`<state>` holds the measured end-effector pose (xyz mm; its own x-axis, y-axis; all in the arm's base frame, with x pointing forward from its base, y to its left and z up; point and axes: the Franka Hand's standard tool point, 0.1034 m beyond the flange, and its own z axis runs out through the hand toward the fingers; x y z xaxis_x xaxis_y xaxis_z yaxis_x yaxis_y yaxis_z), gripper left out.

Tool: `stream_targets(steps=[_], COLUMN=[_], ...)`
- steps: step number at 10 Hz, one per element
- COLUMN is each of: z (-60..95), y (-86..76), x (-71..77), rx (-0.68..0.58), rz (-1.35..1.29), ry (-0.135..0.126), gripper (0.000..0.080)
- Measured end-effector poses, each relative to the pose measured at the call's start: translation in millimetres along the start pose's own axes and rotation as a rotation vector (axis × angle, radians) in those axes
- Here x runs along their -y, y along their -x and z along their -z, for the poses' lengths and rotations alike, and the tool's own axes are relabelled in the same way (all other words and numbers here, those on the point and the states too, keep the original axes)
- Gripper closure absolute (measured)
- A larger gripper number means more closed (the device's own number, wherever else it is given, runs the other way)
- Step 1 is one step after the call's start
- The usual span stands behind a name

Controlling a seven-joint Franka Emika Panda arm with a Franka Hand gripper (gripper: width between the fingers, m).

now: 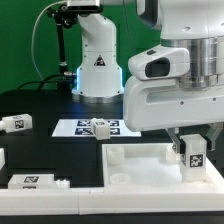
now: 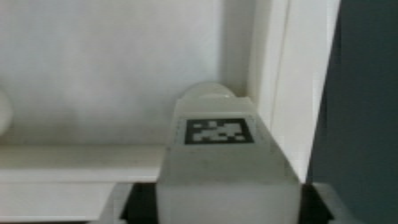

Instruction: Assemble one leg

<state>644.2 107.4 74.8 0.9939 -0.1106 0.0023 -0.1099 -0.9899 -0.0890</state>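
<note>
The gripper (image 1: 190,143) is clamped on the leg (image 1: 193,155), a small white tagged block standing upright directly below it, in a corner of the white tray (image 1: 140,160) on the dark counter (image 1: 40,140). To seat it well, the robot should probably keep the leg vertical and turn it in the corner socket to screw it in.

Arm bent low, hand closed on a leg

The white arm's base (image 1: 97,68) stands at about 11 o'clock from the frame's centre in the exterior view; its big wrist housing (image 1: 172,88) fills the 3 o'clock side, pointing straight down. The hand (image 1: 193,146) hangs below it at 4 o'clock, dark fingers (image 1: 177,146) upright and clamped on the leg (image 1: 194,154). The wrist view shows the tagged leg (image 2: 221,135) held at centre.
</note>
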Motion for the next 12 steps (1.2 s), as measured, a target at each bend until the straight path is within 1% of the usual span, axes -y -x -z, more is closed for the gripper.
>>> stream_targets(steps=[3,4,5,6,10,12], z=[0.7,0.8,1.3,1.0,-0.5,-0.2], y=[1.3,0.6,-0.3,0.7,1.9,1.4], x=[1.4,-0.9,-4.8,-4.5,-2.9,-2.5], rx=[-0.001,0.013,0.035,0.043,0.053,0.068], rz=[-0.507,-0.676,-0.830,-0.896,-1.075,-1.320], ry=[0.010,-0.019,-0.059,-0.075,-0.072,-0.082], gripper=[0.0512,0.0512,0.0512,0.0512,0.0512,0.0512])
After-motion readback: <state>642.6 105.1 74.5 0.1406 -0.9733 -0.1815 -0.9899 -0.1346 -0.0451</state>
